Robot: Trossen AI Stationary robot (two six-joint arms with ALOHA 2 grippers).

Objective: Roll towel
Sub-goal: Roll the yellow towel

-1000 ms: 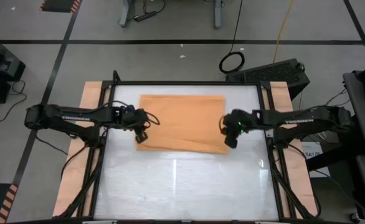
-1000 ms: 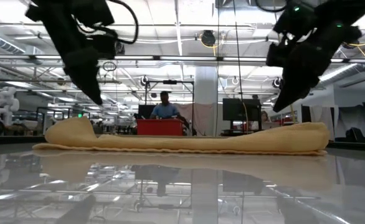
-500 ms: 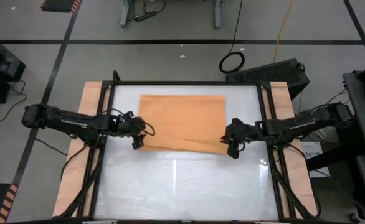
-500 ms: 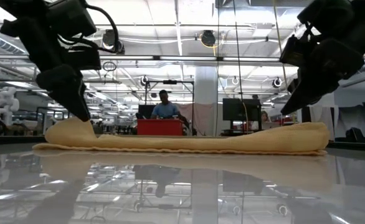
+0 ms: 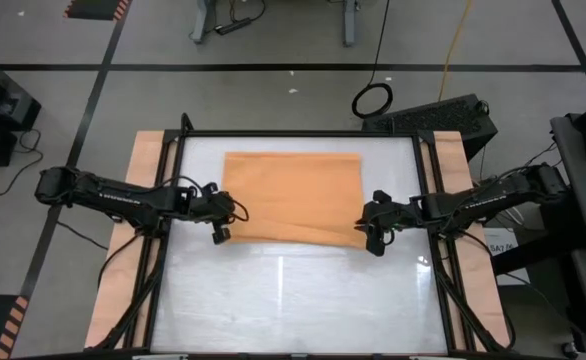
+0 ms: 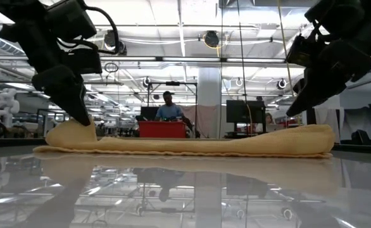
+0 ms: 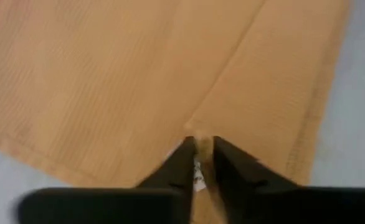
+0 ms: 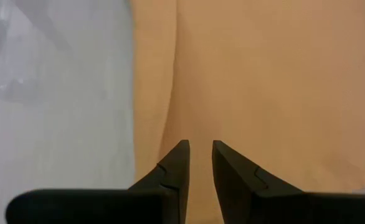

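From above, the towel (image 5: pixel 293 197) is seen spread flat on the far half of the white surface (image 5: pixel 293 300), its long axis running from one arm to the other. The left tool (image 5: pixel 219 230) is set at the towel's near left corner and the right tool (image 5: pixel 374 243) at its near right corner, each arm being nearest to its own end. The cloth lies ahead of both tools, toward the far edge, so a roll would be judged to start at the near edge and travel away.

In the low view, the towel (image 6: pixel 192 144) is shown as a long low ridge, with a raised hump at the end where the left tool (image 6: pixel 84 120) touches down. The right tool (image 6: pixel 293 111) is held just above the other end, apparently clear of the cloth. A person (image 6: pixel 168 107) is seen in the room behind.

In the left wrist view, the left tool (image 7: pixel 198 162) is narrowed to a thin slit with a small fold of towel (image 7: pixel 139 74) pinched at its tips.

In the right wrist view, the right tool (image 8: pixel 200 163) is narrowly parted over the towel (image 8: pixel 263 81), nothing being held.
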